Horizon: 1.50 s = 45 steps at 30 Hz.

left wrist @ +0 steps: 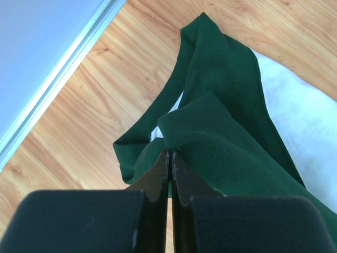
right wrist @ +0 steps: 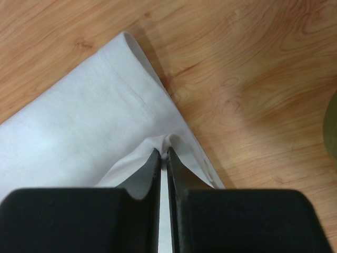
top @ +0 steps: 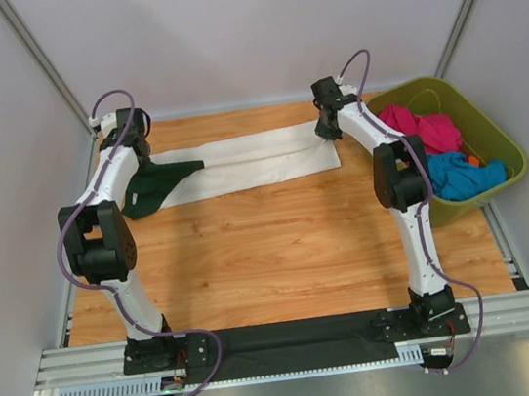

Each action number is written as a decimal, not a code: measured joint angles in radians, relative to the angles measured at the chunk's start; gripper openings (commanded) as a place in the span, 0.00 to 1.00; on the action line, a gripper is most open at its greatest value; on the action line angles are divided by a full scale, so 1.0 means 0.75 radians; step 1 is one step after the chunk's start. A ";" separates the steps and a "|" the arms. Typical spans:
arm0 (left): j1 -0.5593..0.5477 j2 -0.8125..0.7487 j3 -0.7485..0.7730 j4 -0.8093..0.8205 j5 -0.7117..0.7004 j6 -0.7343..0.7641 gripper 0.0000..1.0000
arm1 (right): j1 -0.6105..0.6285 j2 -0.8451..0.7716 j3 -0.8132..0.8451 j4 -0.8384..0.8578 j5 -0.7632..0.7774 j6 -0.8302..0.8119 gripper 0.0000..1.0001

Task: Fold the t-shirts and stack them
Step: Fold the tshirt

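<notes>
One t-shirt (top: 249,161) lies as a long, narrow white strip across the far part of the table, its dark green sleeve (top: 150,189) bunched at the left end. My left gripper (top: 145,167) is shut on a fold of that green sleeve (left wrist: 221,132), with the cloth pinched at the tips of the gripper (left wrist: 171,152). At the strip's right end my right gripper (top: 326,130) is shut on a small peak of the white hem (right wrist: 131,95), lifted between the tips of the gripper (right wrist: 164,151). No print shows.
An olive-green tub (top: 495,138) stands at the far right and holds a pink garment (top: 424,128) and a blue one (top: 459,176). Grey walls close in the table at the back and both sides. A metal rail (left wrist: 58,79) runs along the left edge.
</notes>
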 measured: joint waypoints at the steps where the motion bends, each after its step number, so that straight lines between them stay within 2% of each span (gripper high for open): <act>1: 0.000 0.001 0.000 -0.001 0.001 0.000 0.00 | -0.002 0.004 0.000 0.001 -0.004 0.000 0.07; 5: 0.000 0.010 0.013 -0.006 0.001 0.001 0.00 | -0.006 0.024 0.002 0.001 -0.013 0.001 0.22; 6: 0.001 0.015 0.020 -0.007 0.002 0.001 0.00 | -0.008 0.029 0.003 0.001 -0.014 -0.001 0.31; 7: 0.001 0.022 0.027 -0.009 0.002 0.001 0.00 | -0.010 0.034 0.004 0.001 -0.015 -0.003 0.34; 8: 0.001 0.027 0.034 -0.011 0.005 0.001 0.05 | -0.012 0.039 0.006 0.002 -0.016 -0.007 0.40; 13: 0.003 0.065 0.070 -0.014 0.031 0.016 0.18 | -0.021 0.042 0.012 0.014 -0.030 -0.020 0.43; 16: 0.006 0.096 0.131 -0.013 0.053 0.032 0.29 | -0.025 0.042 0.015 0.027 -0.046 -0.023 0.50; 20: 0.007 0.143 0.248 0.030 0.101 0.071 0.59 | -0.025 0.042 0.016 0.055 -0.069 -0.034 0.65; 21: 0.007 0.151 0.268 0.040 0.112 0.085 0.71 | -0.025 0.042 0.016 0.061 -0.074 -0.036 0.71; 22: 0.007 0.157 0.288 0.047 0.122 0.102 0.76 | -0.025 0.041 0.016 0.068 -0.081 -0.039 0.74; 23: 0.007 0.161 0.304 0.055 0.132 0.114 0.84 | -0.025 0.040 0.016 0.076 -0.090 -0.046 0.82; 26: 0.007 0.162 0.326 0.062 0.144 0.148 0.93 | -0.024 0.031 0.011 0.103 -0.125 -0.069 0.91; 33: 0.007 0.058 0.272 -0.015 0.207 0.134 0.97 | -0.012 -0.104 -0.025 0.159 -0.187 -0.140 0.96; 40: 0.051 -0.238 -0.003 -0.137 0.340 -0.092 0.95 | 0.023 -0.327 -0.145 0.235 -0.235 -0.196 0.96; 45: 0.169 -0.230 -0.200 -0.158 0.492 -0.264 0.91 | 0.089 -0.366 -0.232 0.286 -0.293 -0.258 0.96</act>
